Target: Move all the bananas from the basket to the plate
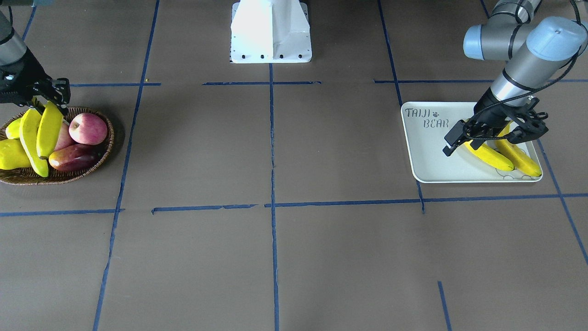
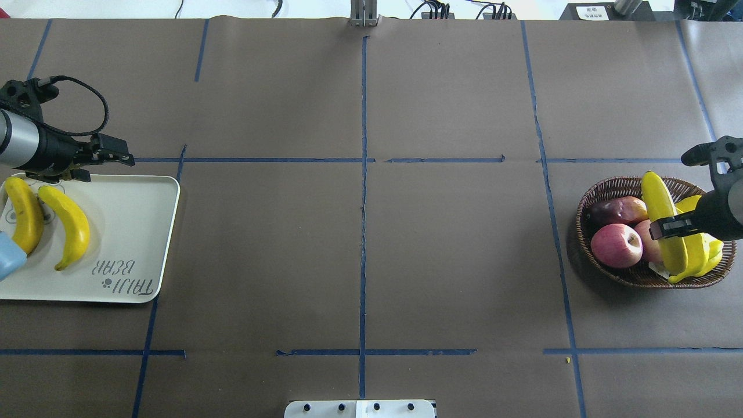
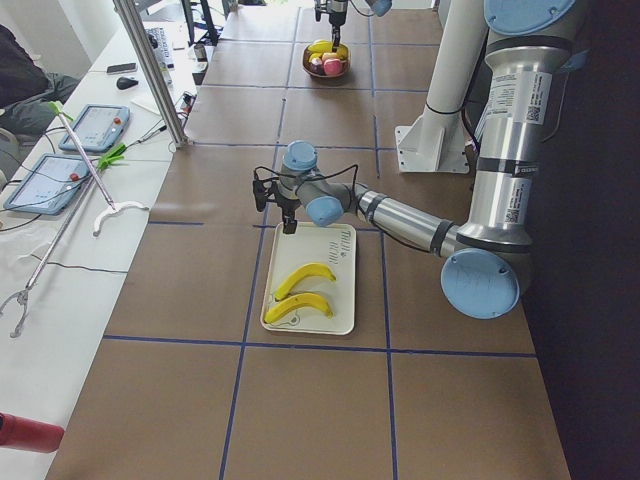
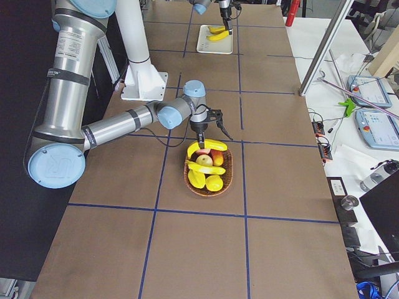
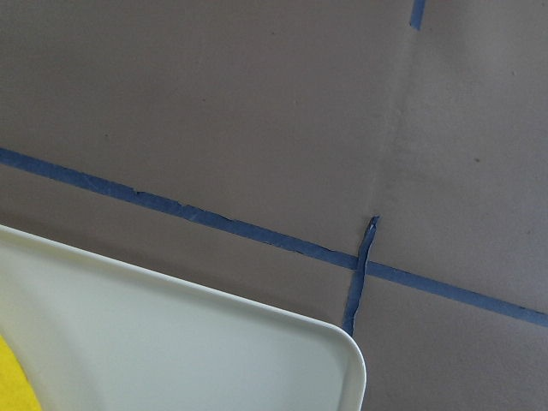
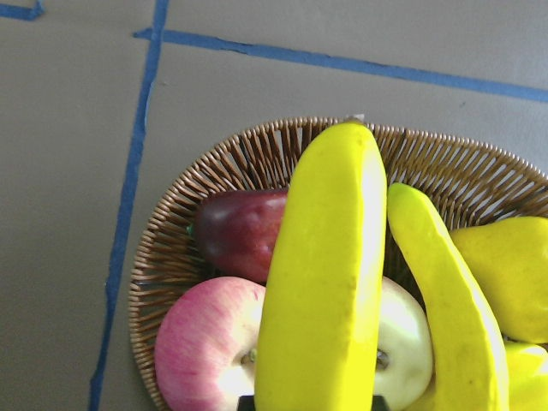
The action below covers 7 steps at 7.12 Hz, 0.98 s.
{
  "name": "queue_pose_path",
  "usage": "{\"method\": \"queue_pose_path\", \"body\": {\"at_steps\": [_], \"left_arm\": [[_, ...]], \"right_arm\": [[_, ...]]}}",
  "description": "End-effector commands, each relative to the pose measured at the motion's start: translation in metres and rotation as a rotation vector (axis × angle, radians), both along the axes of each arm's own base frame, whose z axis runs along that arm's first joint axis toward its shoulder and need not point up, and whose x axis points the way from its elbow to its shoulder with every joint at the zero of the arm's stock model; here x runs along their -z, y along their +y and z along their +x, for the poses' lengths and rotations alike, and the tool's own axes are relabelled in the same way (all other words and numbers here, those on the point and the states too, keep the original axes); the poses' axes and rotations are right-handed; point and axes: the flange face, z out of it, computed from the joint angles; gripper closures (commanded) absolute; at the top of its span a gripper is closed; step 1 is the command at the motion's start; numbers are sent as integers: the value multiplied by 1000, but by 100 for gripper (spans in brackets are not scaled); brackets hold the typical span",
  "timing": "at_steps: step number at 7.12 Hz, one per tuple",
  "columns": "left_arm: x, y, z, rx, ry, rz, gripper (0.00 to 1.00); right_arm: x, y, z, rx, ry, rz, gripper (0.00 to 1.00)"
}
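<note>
Two bananas (image 2: 23, 215) (image 2: 67, 223) lie side by side on the white plate (image 2: 127, 232) at the table's left end. Above the plate's far edge hovers my left gripper (image 2: 116, 157), open and holding nothing; the left wrist view shows only the plate's corner (image 5: 257, 342). At the right end, the wicker basket (image 2: 615, 186) holds another banana (image 6: 437, 291). My right gripper (image 2: 667, 227) is shut on a banana (image 2: 662, 215), tilted with one end raised over the basket's fruit.
The basket also holds a pink apple (image 2: 616, 245), a dark red mango (image 2: 618, 210) and plump yellow-green fruits (image 1: 11, 154). The robot's white pedestal (image 1: 271, 32) stands mid-table. Blue tape lines cross the brown surface. A side bench carries tablets (image 3: 95, 125).
</note>
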Motion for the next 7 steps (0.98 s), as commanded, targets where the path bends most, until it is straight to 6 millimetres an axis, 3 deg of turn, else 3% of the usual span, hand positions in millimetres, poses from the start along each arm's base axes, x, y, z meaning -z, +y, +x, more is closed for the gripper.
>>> {"method": "queue_pose_path", "body": {"at_steps": [1, 3, 4, 5, 6, 7], "left_arm": [[5, -1, 2, -3, 7, 8, 0], [39, -11, 9, 29, 61, 6, 0], [76, -18, 18, 43, 137, -14, 0], [126, -32, 35, 74, 237, -69, 1], [159, -20, 60, 53, 295, -92, 1], [180, -14, 71, 51, 341, -109, 1]], "right_arm": [[58, -12, 2, 35, -111, 118, 99], [133, -35, -29, -8, -313, 41, 99], [188, -50, -50, -72, -419, -14, 99], [239, -57, -87, -87, -526, -52, 99], [251, -54, -124, -107, -644, -80, 99], [243, -36, -169, -159, -775, -75, 99]]}}
